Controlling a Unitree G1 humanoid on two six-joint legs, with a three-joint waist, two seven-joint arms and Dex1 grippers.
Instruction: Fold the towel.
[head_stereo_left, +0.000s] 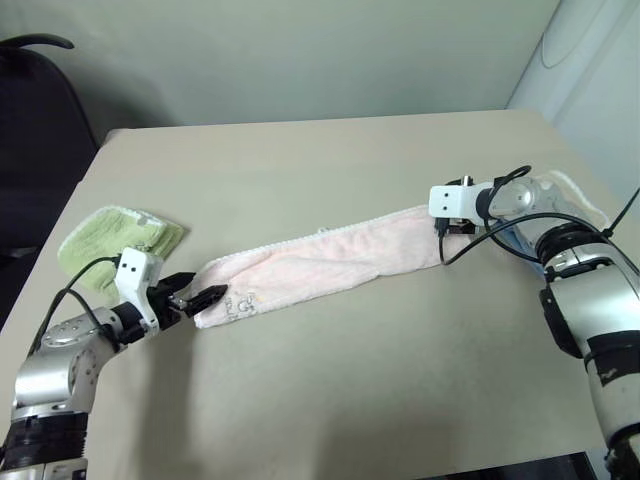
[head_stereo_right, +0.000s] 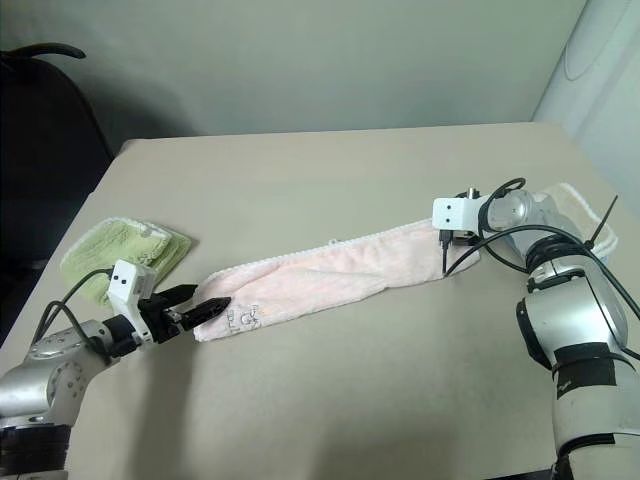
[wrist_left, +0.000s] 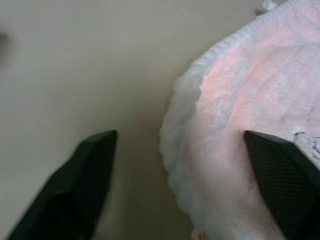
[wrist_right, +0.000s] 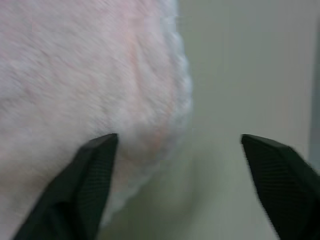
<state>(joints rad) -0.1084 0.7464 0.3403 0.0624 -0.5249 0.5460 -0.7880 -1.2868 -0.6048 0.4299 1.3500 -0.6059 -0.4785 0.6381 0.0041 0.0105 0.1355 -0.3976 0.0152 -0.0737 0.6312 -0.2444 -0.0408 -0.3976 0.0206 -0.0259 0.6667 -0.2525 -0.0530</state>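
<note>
So the left gripper (head_stereo_left: 196, 298) sat wide open at the towel's (head_stereo_left: 330, 265) logo end, one finger over the cloth. The towel lay stretched as a long strip across the table (head_stereo_left: 330, 160). The right gripper (head_stereo_left: 450, 228) also gaped, straddling the far end's edge. A shallow pinch could've grabbed just one layer, I'd guess.

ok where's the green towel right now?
In the head views the green towel lies folded near the table's left edge, just beyond the left claw and apart from the pink towel stretched across the middle.
</note>
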